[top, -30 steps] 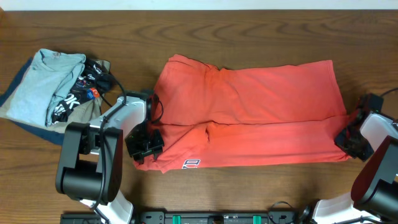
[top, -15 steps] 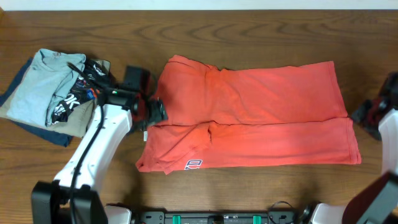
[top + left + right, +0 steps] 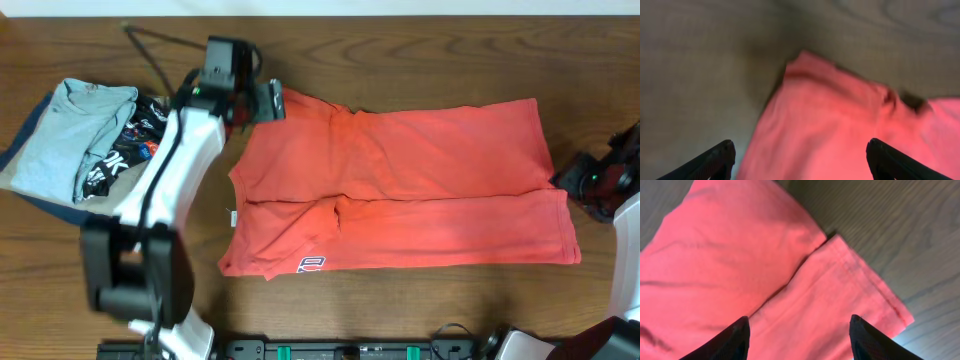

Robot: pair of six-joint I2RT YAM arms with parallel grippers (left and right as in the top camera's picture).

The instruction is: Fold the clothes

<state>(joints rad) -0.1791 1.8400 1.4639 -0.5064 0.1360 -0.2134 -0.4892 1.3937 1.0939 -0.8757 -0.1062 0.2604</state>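
Shirt (image 3: 400,190): coral cotton, soft creases, folded into a wide rectangle mid wooden table (image 3: 400,50). Hem emblem (image 3: 310,264) unreadable. Left gripper (image 3: 800,162) spread, empty, over its top-left corner. Right gripper (image 3: 797,340) spread, empty, over its right edge.

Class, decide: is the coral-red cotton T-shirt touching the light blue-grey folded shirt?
Apart. The overhead view shows the coral-red T-shirt and the light blue-grey folded shirt separated by bare brown wooden table and a black printed garment.

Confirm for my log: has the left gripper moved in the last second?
Yes. The left gripper went from the T-shirt's near left corner to its far left corner, toward the table's far edge.
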